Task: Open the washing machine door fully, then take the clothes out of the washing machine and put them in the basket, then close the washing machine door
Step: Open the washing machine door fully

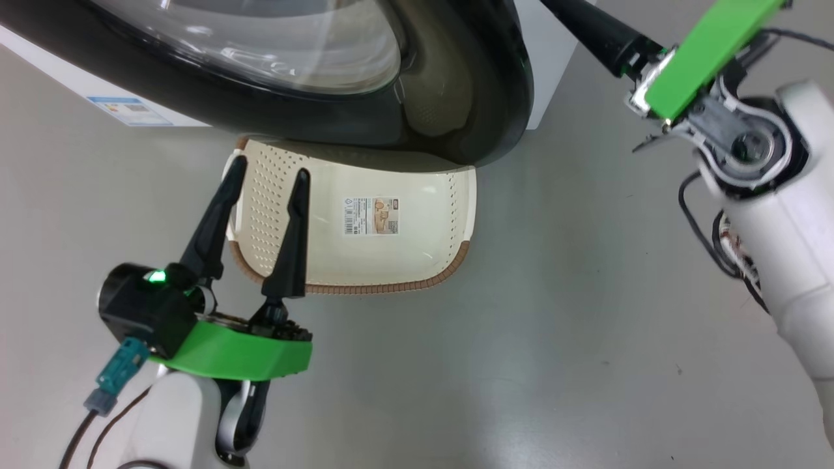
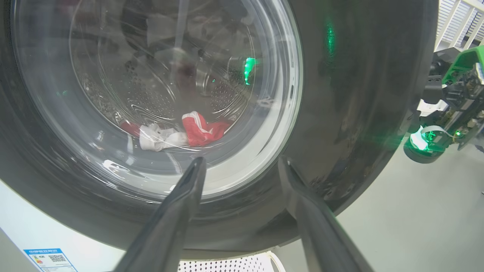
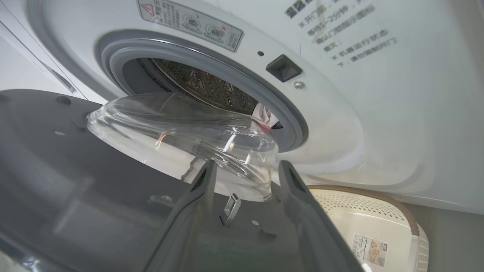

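The washing machine door [image 1: 469,98] stands partly open, its black rim hanging over the back of the basket [image 1: 391,286], which holds nothing. My left gripper [image 1: 270,166] is open at the basket's left end, facing the door's outer face [image 2: 359,94]. Red and white clothes [image 2: 200,130] show through the glass, lying in the drum. My right gripper [image 3: 247,166] is open behind the door's free edge, its fingers [image 3: 204,185] along the grey inner face [image 3: 75,170] on either side of the latch hook [image 3: 230,207]. A bit of cloth [image 3: 264,115] peeks from the washing machine [image 3: 378,113] opening.
Grey floor [image 1: 554,326] spreads in front and to the right of the basket. A blue label [image 1: 127,111] marks the machine's lower corner. My right forearm [image 1: 782,228] with loose cables hangs at the right. White slatted furniture [image 2: 457,22] stands beyond the door.
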{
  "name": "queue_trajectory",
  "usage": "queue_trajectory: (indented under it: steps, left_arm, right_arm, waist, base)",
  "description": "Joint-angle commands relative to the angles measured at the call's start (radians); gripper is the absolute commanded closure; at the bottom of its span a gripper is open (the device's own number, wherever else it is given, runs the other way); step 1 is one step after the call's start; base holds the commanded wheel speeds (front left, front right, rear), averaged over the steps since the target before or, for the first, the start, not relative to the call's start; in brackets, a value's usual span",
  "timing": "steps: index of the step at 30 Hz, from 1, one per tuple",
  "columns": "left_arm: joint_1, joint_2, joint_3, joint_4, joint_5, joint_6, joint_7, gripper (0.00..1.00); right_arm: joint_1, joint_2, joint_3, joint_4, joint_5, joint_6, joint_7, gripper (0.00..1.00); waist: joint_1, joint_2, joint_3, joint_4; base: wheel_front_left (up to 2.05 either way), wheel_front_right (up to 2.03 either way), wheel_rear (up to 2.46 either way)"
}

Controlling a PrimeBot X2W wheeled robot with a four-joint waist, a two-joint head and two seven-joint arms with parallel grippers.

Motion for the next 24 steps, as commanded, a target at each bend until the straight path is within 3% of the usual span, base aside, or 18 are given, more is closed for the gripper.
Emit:
queue_trajectory:
  steps: [1, 6, 11, 16, 24]
  left_arm:
    - [0.027, 0.019, 0.037, -0.026, 0.005, -0.005, -0.007, 0.00]
    - [0.034, 0.019, 0.059, -0.020, 0.006, -0.005, -0.007, 0.00]
    - [0.047, 0.019, 0.080, -0.016, 0.012, -0.005, -0.007, 0.00]
    - [0.054, 0.019, 0.093, -0.012, 0.017, -0.005, -0.007, 0.00]
    - [0.058, 0.019, 0.099, -0.014, 0.019, -0.005, -0.007, 0.00]
  right_arm:
    - [0.031, 0.008, 0.000, -0.034, -0.021, 0.008, -0.026, 0.00]
    - [0.110, -0.031, 0.058, -0.074, -0.193, 0.008, -0.301, 0.00]
    - [0.167, -0.044, 0.130, -0.016, -0.346, 0.008, -0.565, 0.00]
    - [0.209, -0.011, 0.110, 0.045, -0.497, 0.008, -0.625, 0.00]
    - [0.410, 0.122, -0.176, -0.123, -0.963, 0.008, -0.626, 0.00]
  waist:
    - [0.0000, 0.0000, -0.001, -0.001]
    - [0.0000, 0.0000, -0.010, -0.013]
    - [0.0000, 0.0000, -0.026, -0.034]
    - [0.0000, 0.0000, -0.040, -0.051]
    - [0.0000, 0.0000, -0.049, -0.059]
  base:
    - [0.00, 0.00, 0.00]
    - [0.00, 0.00, 0.00]
    - [0.00, 0.00, 0.00]
    - [0.00, 0.00, 0.00]
    - [0.00, 0.00, 0.00]
